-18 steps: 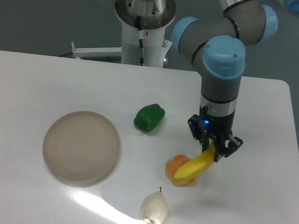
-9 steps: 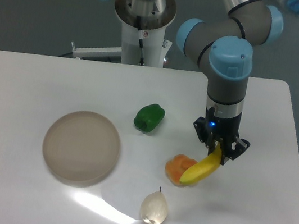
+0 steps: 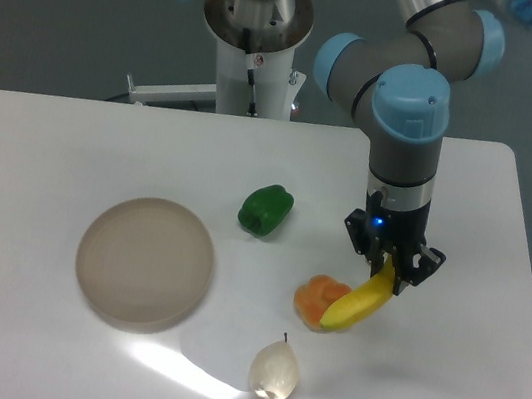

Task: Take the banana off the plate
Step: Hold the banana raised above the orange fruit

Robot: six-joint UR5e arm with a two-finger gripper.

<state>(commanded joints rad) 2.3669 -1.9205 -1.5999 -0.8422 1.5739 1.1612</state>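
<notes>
From left, the plate (image 3: 145,261) sits bare on the white table (image 3: 52,145), then a green pepper (image 3: 265,209) and a pale pear (image 3: 275,371). An orange fruit (image 3: 315,298) lies partly hidden behind the banana (image 3: 359,301), whose upper end is clamped between the gripper's (image 3: 389,271) fingers, well right of the plate.

The gripper (image 3: 389,268) is hanging over the table's (image 3: 470,191) right half, clamping the banana (image 3: 359,302), whose lower end is overlapping the orange fruit (image 3: 317,299) just beside it (touching or merely in front, unclear). The pear (image 3: 274,370) is sitting near, below and left, narrowing that side. The green pepper (image 3: 265,209) is blocking the upper left. The plate (image 3: 145,261) is lying well apart to the left. Bare tabletop is stretching right of the gripper and between pepper and plate.
</notes>
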